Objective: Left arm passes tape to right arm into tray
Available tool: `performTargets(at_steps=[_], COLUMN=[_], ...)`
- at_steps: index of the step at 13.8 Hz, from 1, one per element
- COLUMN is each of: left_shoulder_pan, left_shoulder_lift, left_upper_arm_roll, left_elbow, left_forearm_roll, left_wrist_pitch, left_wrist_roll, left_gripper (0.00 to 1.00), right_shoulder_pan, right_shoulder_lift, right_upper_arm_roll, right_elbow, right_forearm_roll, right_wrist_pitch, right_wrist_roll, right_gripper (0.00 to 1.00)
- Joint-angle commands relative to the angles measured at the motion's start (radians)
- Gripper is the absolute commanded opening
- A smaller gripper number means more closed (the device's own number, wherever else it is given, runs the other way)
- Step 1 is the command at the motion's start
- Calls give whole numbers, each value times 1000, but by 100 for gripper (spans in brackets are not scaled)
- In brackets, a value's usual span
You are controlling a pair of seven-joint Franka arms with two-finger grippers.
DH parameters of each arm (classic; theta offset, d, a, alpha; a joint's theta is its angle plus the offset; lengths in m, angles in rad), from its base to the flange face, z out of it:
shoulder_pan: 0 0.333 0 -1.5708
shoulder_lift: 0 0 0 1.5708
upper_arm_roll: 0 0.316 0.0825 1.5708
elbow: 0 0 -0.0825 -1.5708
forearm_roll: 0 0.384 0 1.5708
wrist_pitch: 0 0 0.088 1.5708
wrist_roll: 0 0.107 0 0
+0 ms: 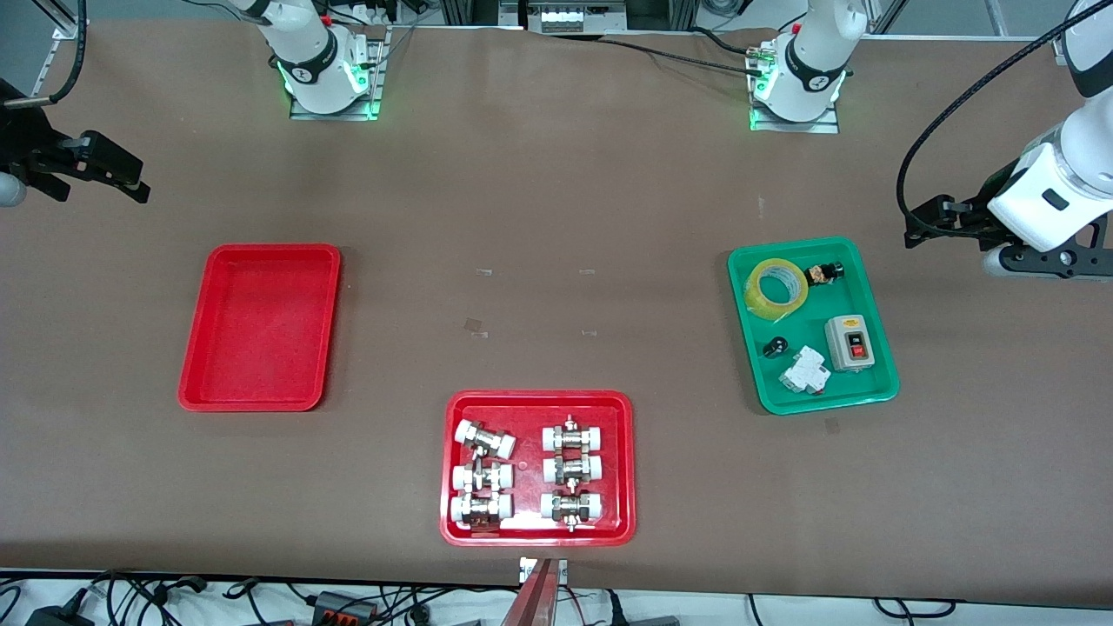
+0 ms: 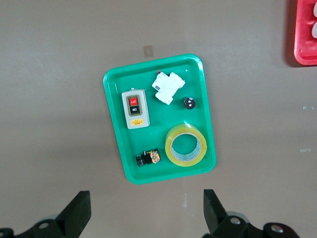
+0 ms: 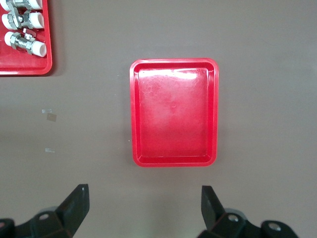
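The tape (image 1: 763, 304), a yellow translucent roll, lies flat in the green tray (image 1: 856, 387) toward the left arm's end of the table. It also shows in the left wrist view (image 2: 171, 148). The empty red tray (image 1: 261, 326) lies toward the right arm's end and also shows in the right wrist view (image 3: 173, 114). My left gripper (image 1: 915, 228) hangs open and empty over bare table beside the green tray, and shows in its wrist view (image 2: 147, 210). My right gripper (image 1: 130, 184) hangs open and empty over bare table beside the red tray, and shows in its wrist view (image 3: 143, 208).
The green tray also holds a grey switch box (image 1: 848, 342), a white breaker (image 1: 804, 369), a small black knob (image 1: 776, 347) and a small black-and-gold part (image 1: 824, 274). A second red tray (image 1: 535, 404) with several white-capped metal fittings lies nearest the front camera, mid-table.
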Motion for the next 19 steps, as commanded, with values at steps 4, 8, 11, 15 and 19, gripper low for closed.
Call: performTargets(at_steps=[4, 8, 11, 15, 19], left_shoulder_pan=[4, 5, 21, 24, 11], left_shoulder_lift=[3, 56, 129, 268, 318], left_upper_arm_roll=[0, 0, 7, 7, -22], left_elbow=[-4, 11, 20, 0, -143], left_forearm_roll=[-3, -3, -14, -16, -52], left_wrist_pitch=[7, 24, 19, 4, 153], left_wrist_roll=[20, 10, 23, 23, -35], left_gripper=[100, 100, 100, 100, 100], right_shoulder_pan=[-6, -3, -3, -3, -3], right_shoulder_lift=[5, 1, 1, 1, -1], right_upper_arm_roll=[7, 7, 7, 7, 7], right_elbow=[14, 11, 7, 5, 0], right_forearm_roll=[6, 8, 8, 6, 8], right_wrist_pitch=[-11, -17, -17, -17, -18], right_wrist_roll=[-19, -2, -2, -1, -1], right_gripper=[100, 100, 100, 100, 100])
